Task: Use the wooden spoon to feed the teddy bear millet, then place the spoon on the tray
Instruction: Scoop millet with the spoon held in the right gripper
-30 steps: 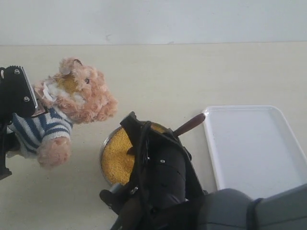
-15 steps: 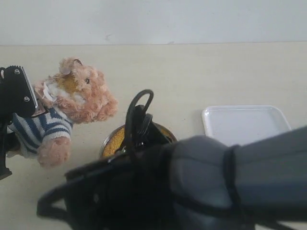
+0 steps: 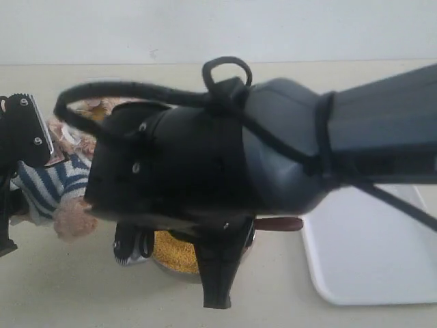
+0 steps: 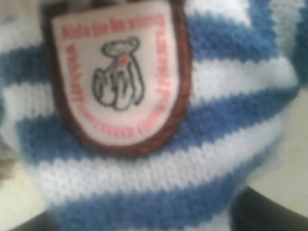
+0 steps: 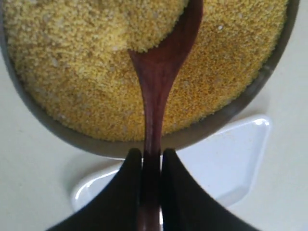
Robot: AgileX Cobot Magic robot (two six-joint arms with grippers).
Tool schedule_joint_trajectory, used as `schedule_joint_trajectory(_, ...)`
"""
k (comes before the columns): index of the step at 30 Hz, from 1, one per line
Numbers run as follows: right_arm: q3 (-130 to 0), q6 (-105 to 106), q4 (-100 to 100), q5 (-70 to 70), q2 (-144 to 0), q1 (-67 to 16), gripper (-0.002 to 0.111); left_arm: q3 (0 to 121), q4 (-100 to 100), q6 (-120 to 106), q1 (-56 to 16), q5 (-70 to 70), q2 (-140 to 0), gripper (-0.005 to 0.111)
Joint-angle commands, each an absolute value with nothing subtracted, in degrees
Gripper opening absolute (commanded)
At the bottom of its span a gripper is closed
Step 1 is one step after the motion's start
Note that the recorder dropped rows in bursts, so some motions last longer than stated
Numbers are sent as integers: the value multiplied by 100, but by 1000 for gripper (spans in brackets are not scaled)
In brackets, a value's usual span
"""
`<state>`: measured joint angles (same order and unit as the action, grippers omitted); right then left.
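Reddish-brown wood, smooth and dark: the wooden spoon (image 5: 156,82) has its oval bowl buried under heaped yellow millet (image 5: 72,72) in the metal bowl (image 5: 86,143). Its slim handle is pinched between the black fingers of the right gripper (image 5: 151,156). In the exterior view the handle's end shows at lower centre, just left of the white tray (image 3: 382,260). The teddy bear (image 3: 58,181) is at the left edge against the left gripper (image 3: 24,133). I cannot tell how that gripper's jaws stand.

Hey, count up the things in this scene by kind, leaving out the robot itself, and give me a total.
teddy bear: 1
metal bowl of millet: 1
wooden spoon: 1
tray: 1
Total: 4
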<state>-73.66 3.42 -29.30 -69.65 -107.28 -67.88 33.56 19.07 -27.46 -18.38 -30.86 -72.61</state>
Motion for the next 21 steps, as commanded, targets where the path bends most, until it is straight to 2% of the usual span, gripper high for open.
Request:
schedule_joint_trajectory(1,-7535,404,-2060,-6996,-10677,-6338,0,3336,1838,-2653,-1861,-2981,-7246,4)
schedule_joint_trajectory(21,-7547,848,369,-6996,-9784,-4811,0,3336,1736,-2653,-1861,-2956,-7246,4)
